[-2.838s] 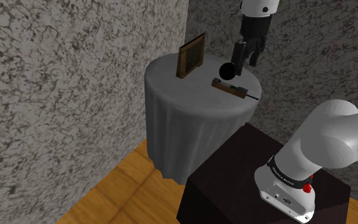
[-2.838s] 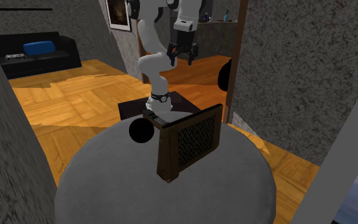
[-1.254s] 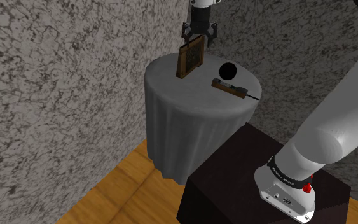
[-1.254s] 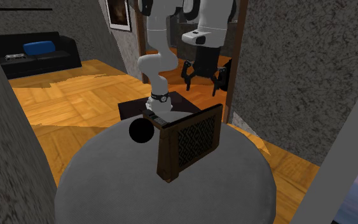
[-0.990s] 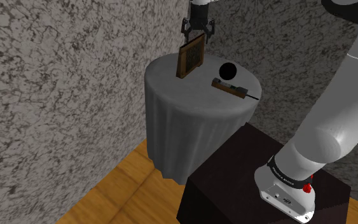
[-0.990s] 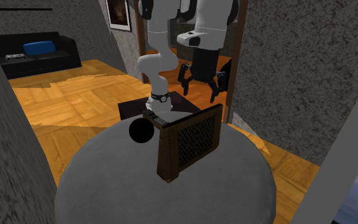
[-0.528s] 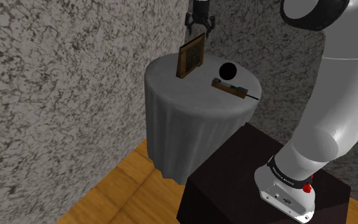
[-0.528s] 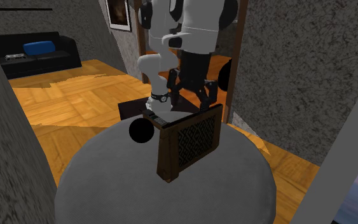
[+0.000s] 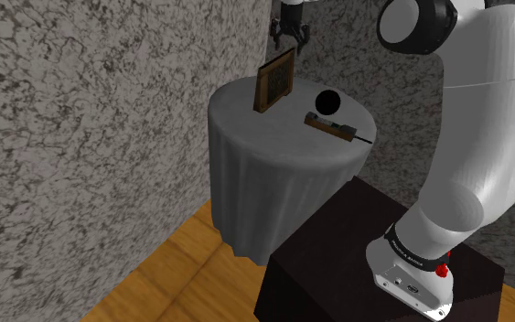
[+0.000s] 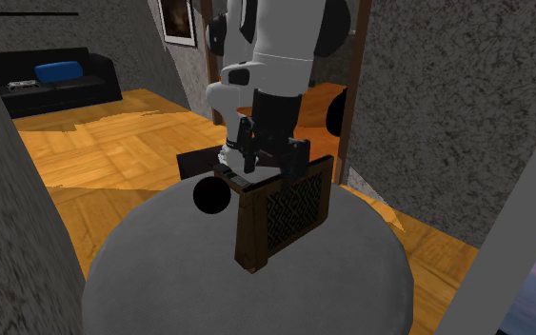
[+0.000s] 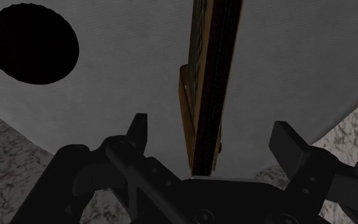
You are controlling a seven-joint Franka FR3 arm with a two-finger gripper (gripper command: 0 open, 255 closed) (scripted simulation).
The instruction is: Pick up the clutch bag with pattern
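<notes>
On the round grey-draped table (image 9: 269,178), the patterned brown clutch bag (image 9: 275,80) stood upright on edge at the far side. Gripper (image 9: 289,38) hung over its top edge, fingers spread, straddling the bag without touching. Rightward sat a black ball (image 9: 327,101), then a low brown block (image 9: 330,124).

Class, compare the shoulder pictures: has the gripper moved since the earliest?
Yes. The gripper moved from near the black ball toward the shoulder view's left, now above the clutch bag.
</notes>
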